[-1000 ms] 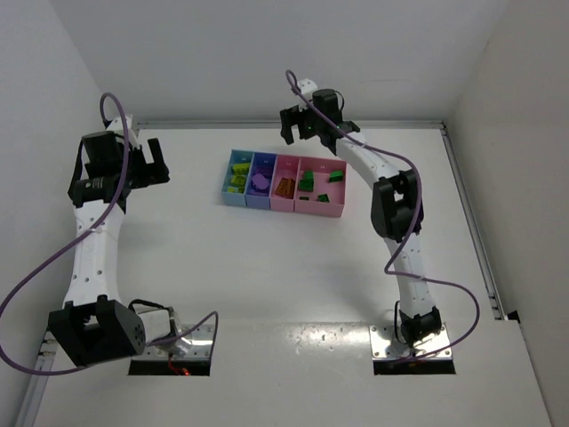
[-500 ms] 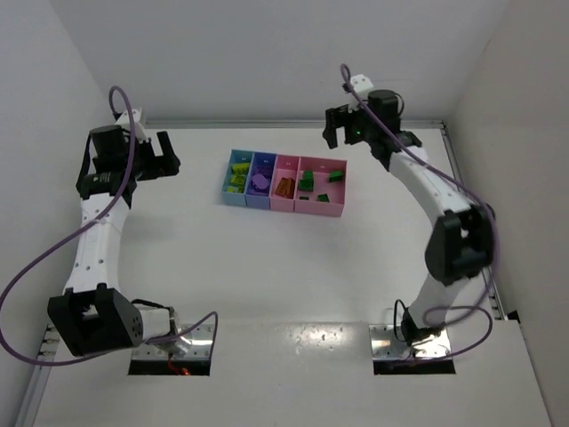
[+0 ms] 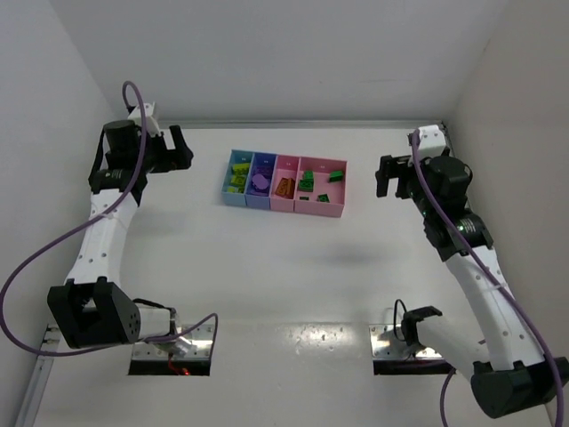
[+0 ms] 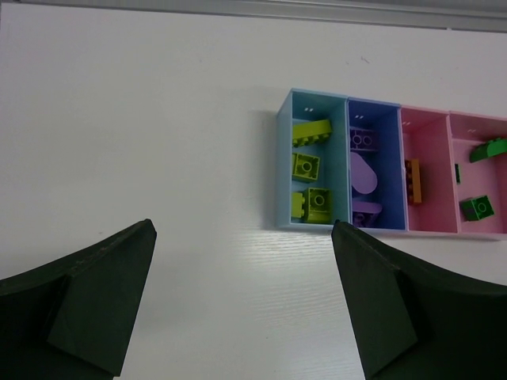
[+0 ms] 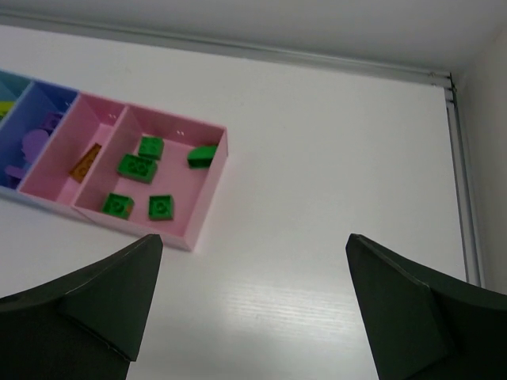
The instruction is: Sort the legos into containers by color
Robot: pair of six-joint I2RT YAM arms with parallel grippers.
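Note:
The containers (image 3: 320, 212) stand as one joined row at the back middle of the table. In the left wrist view the light blue bin (image 4: 283, 158) holds four yellow-green legos (image 4: 306, 167). The blue bin holds purple legos (image 4: 364, 172), one of them round. An orange brick (image 4: 413, 180) lies in the narrow pink bin. Several green legos (image 5: 136, 167) lie in the wider pink bin (image 5: 210, 198). My left gripper (image 3: 173, 149) (image 4: 244, 225) hangs open and empty left of the row. Right of the row my right gripper (image 3: 384, 176) (image 5: 253, 237) is open and empty too.
White walls close the table at the back and on both sides. A metal rail (image 5: 459, 182) runs along the right edge and another along the back (image 4: 253, 8). Purple cables (image 3: 36, 267) loop off both arms.
The right arm has swung from behind the bins out to their right and lower in the view. The left gripper has shifted slightly back and right. Both stay open.

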